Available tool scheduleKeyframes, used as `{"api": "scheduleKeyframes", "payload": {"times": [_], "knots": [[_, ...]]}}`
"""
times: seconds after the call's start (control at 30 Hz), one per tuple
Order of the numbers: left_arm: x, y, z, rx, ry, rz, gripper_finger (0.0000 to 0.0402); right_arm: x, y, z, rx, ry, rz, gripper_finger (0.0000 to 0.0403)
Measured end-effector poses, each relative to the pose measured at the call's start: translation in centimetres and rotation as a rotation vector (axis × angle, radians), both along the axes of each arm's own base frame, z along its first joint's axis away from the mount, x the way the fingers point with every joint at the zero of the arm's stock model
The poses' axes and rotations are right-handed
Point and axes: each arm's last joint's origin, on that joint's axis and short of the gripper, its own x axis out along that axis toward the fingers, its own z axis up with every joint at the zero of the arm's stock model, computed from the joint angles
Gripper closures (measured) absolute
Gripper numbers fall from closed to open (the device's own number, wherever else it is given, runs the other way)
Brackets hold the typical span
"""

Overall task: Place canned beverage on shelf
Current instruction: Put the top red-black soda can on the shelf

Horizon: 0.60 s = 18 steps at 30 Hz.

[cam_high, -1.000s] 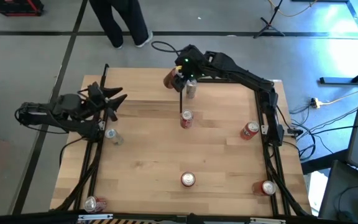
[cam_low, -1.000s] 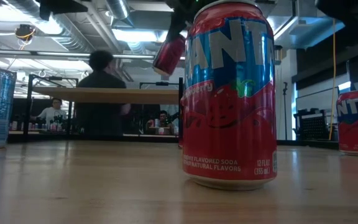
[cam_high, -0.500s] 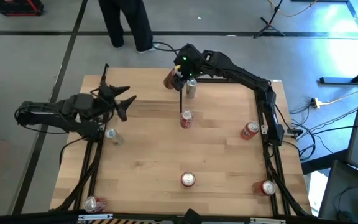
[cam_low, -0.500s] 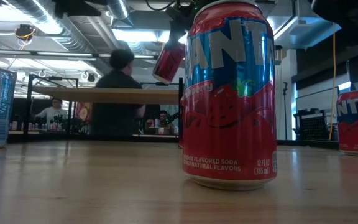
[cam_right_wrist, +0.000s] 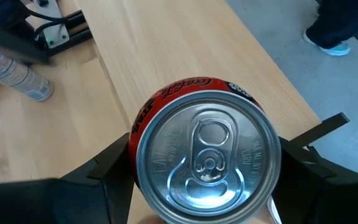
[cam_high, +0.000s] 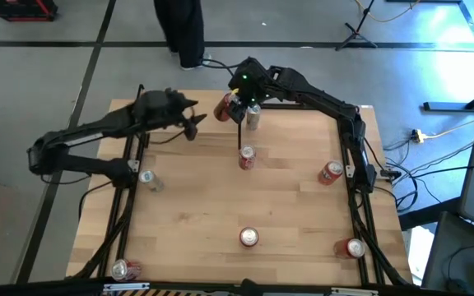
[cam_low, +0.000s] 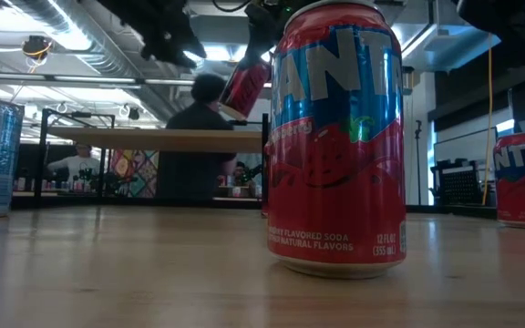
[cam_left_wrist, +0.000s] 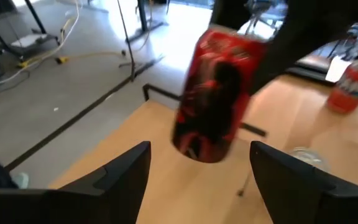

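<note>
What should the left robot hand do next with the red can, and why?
Probably ease forward and close around the red can. The left gripper is open with the can just ahead of its fingers, and the right gripper holds that can tilted in the air, as if handing it over.

A robotics lab or open workshop hall is shown. A light-wood table (cam_high: 220, 205) is set on a bare grey concrete floor (cam_high: 48, 49) marked with dark lines, and two dark robot arms are mounted at its sides. Loose cables (cam_high: 434, 136) and a stand base (cam_high: 356, 37) are seen on the floor around it. Exposed ducts and pipes (cam_low: 108, 41) are seen under the ceiling in the low view, with strip lights. Further back, long work benches (cam_low: 153, 139) are placed, and people (cam_low: 203, 137) are seen among them, one walking past, others seated.
</note>
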Motion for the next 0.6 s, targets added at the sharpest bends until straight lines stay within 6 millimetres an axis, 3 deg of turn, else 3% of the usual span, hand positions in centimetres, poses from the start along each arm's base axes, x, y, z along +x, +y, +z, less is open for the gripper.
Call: {"api": "scheduleKeyframes", "payload": {"times": [0.2,0.4,0.6], "knots": [[1.3,3.1,-1.8,-0.051,0.079,0.042,0.0158,0.1,0.1,0.1,0.010,-0.011,0.044,0.0136],[2.6,3.9,-3.5,-0.093,0.124,0.020,0.0175,0.1,0.1,0.2,0.000,-0.023,0.051,0.0136],[3.2,4.3,-3.8,-0.094,0.109,0.004,0.0187,0.3,-0.1,0.4,-0.009,-0.050,0.060,0.0136]]}}
